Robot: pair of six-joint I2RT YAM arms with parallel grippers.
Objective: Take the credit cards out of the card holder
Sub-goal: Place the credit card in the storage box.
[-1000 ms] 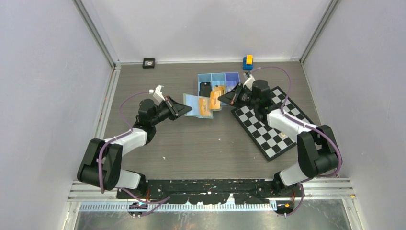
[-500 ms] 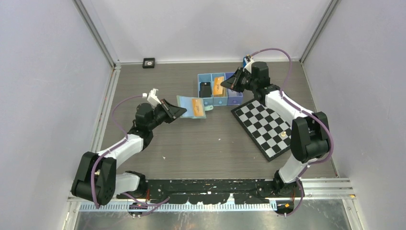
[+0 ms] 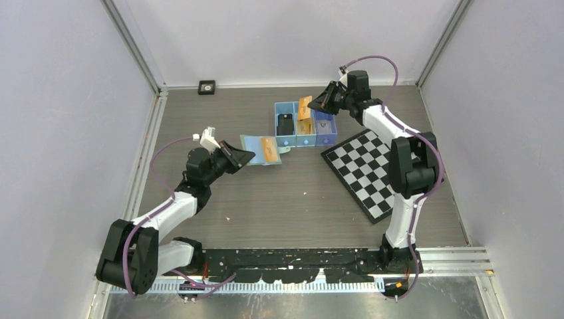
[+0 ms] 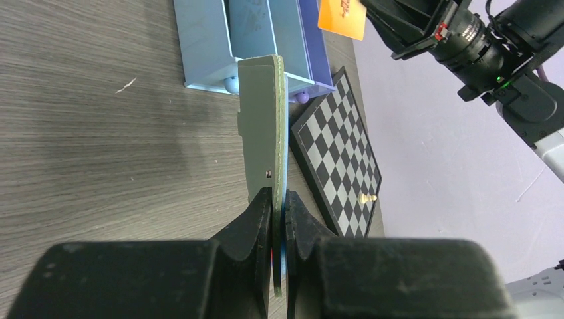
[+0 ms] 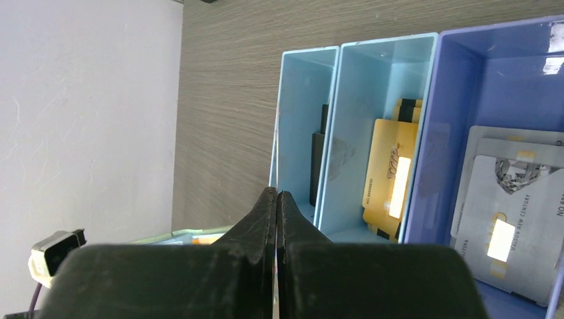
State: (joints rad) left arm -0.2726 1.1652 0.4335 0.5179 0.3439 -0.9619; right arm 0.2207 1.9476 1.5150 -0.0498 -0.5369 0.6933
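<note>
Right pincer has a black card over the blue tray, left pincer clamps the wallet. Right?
One slip: the right pincer holds an orange card, not a black one, as the left wrist view shows. It does hang over the blue tray, and the left pincer does clamp the wallet.

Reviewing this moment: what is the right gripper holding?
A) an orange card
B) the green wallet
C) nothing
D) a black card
A: the right gripper is pinched shut on an orange card, held over the blue tray; the green wallet is in the left gripper.
</note>
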